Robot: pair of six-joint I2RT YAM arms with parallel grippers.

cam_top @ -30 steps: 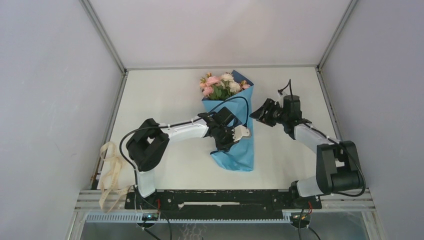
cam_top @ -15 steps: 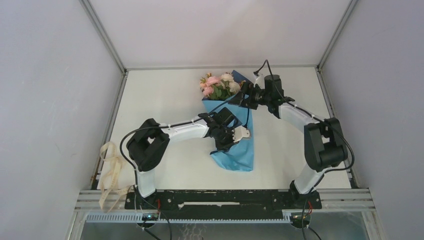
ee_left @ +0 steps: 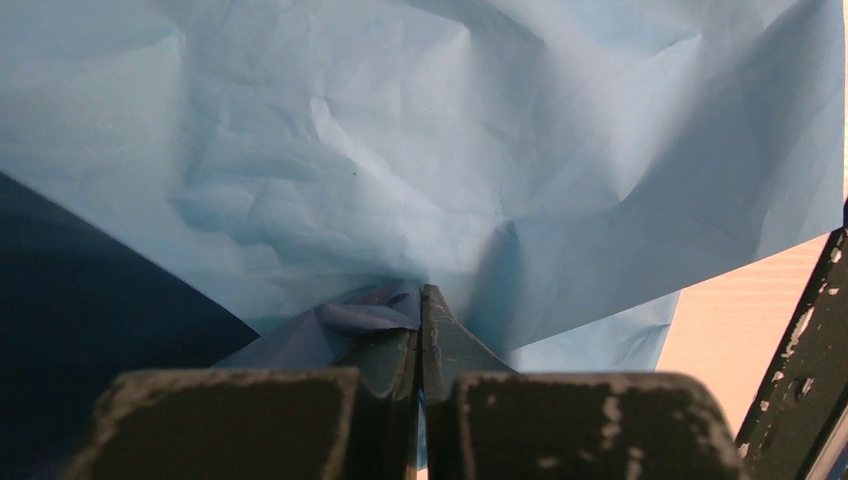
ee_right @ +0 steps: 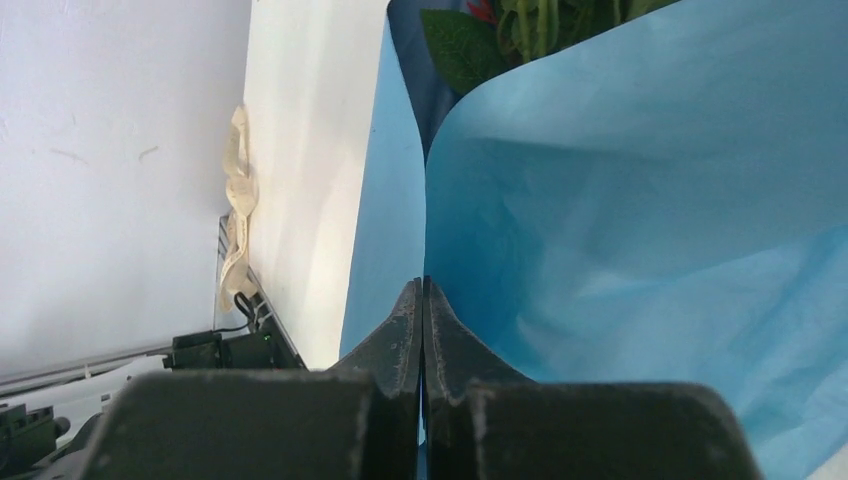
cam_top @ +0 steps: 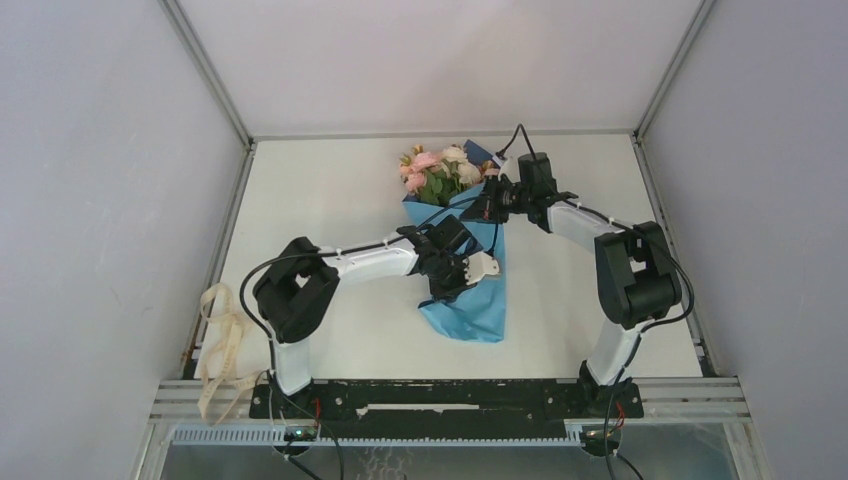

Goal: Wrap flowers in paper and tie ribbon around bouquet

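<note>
Pinching the blue paper (cam_top: pixel 478 310) around the flowers (cam_top: pixel 440 170) with both arms
Left end effector (ee_left: pixel 420 300) clenched on a crumpled fold at the cone's middle; right end effector (ee_right: pixel 421 290) clenched on the paper's edge just below the blooms, toward the far side of the table (cam_top: pixel 330 190); ribbon (cam_top: pixel 222 335) lies draped at the near left edge.

2 white arms (cam_top: pixel 370 262), black joints (cam_top: pixel 297 298), cables (cam_top: pixel 247 292), scuffed tools (ee_left: pixel 420 292).
</note>
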